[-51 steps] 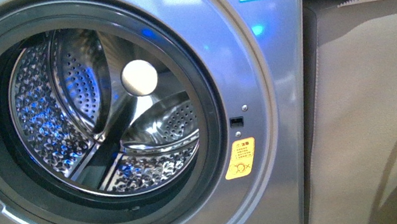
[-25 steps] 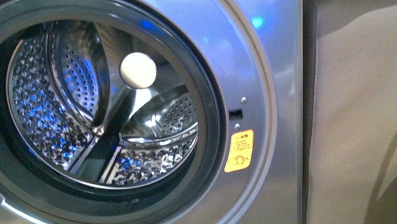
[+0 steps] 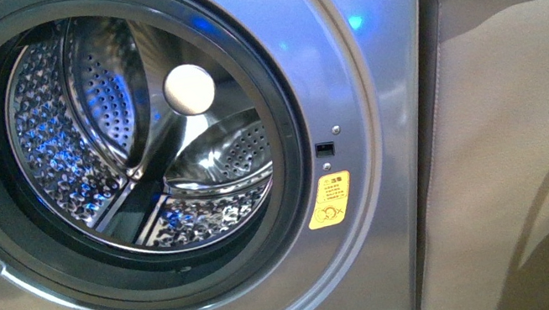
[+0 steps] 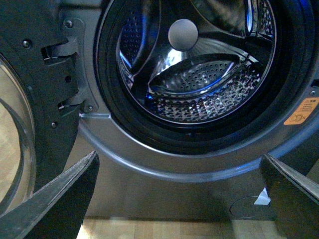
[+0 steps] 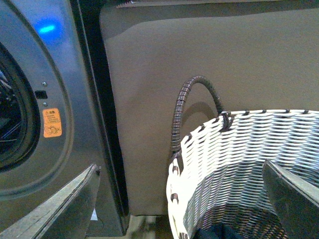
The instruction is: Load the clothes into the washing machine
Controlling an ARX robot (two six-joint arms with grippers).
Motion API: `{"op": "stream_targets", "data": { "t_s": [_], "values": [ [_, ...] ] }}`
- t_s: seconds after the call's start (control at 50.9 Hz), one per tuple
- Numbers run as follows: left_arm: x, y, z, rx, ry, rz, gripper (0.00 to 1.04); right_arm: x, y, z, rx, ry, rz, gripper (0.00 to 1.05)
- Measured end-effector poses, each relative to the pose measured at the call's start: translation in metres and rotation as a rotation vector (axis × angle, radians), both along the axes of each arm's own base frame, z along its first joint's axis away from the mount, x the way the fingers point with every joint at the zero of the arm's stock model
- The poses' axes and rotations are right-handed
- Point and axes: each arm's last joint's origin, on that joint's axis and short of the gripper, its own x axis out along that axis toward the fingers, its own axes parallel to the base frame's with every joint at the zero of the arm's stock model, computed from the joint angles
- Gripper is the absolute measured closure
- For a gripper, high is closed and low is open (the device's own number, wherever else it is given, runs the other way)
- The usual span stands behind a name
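just now the front view sank a little; the washing machine (image 3: 345, 91) is empty. left gripper (image 4: 178, 157) and right gripper (image 5: 180, 166) gape, holding nothing, so the clothes (image 5: 219, 233) in the basket (image 5: 259, 144) await picking.

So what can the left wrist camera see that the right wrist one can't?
Only the left wrist view shows the shiny inside of the drum and the open door with its hinge. Only the right wrist view shows the basket, a bit of dark blue clothes in it, and the cabinet. Both show the washer front and its orange sticker.
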Motion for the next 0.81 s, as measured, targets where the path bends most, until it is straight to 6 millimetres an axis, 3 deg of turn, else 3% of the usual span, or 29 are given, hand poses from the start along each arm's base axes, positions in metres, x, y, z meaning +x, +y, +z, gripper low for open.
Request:
{"op": "stream_targets", "data": {
  "t_s": [0.806],
  "values": [
    [0.0000, 0.0000, 0.0000, 0.000, 0.000, 0.000, 0.07, 0.0000, 0.0000, 0.0000, 0.000, 0.000, 0.000, 0.07]
  ]
}}
